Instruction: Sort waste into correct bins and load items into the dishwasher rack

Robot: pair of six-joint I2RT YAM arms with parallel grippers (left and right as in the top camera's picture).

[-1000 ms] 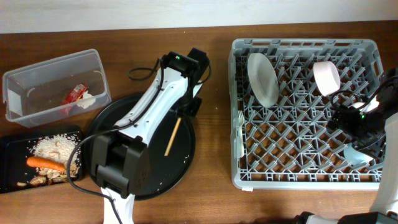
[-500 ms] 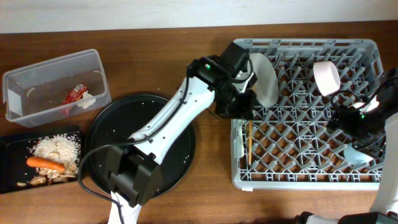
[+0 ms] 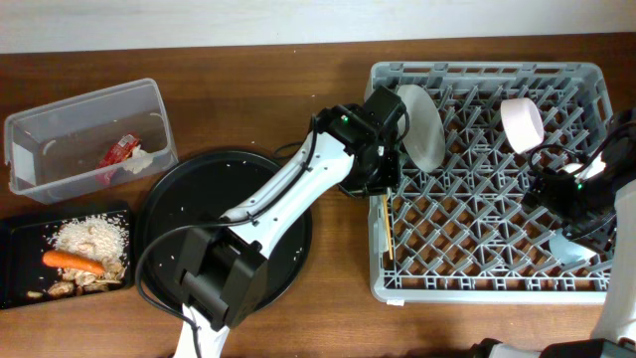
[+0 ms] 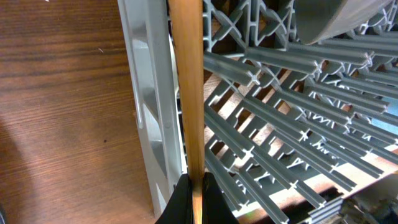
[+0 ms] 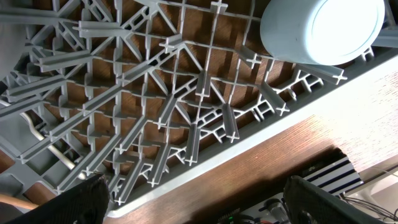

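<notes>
My left gripper (image 3: 384, 184) is shut on a wooden chopstick (image 3: 388, 227), which hangs down along the inner left wall of the grey dishwasher rack (image 3: 477, 288). In the left wrist view the chopstick (image 4: 186, 87) runs straight up from my pinched fingers (image 4: 195, 200) beside the rack's left rim (image 4: 146, 106). My right gripper (image 3: 556, 194) is open and empty over the rack's right side; its fingers (image 5: 199, 202) spread wide above the rack's edge. A white plate (image 3: 419, 124) and a pink cup (image 3: 522, 124) stand in the rack. A white cup (image 5: 323, 28) shows in the right wrist view.
A black round tray (image 3: 179, 199) lies left of the rack. A clear plastic bin (image 3: 60, 119) with a red wrapper (image 3: 117, 151) stands at the far left. A black tray (image 3: 20, 283) holds rice and a carrot (image 3: 72, 262). A white fork (image 3: 385, 214) lies by the rack's left wall.
My left arm carried the chopstick from the black tray to the rack's left side and has now lowered it against the rack's left wall. The right arm has not moved.
</notes>
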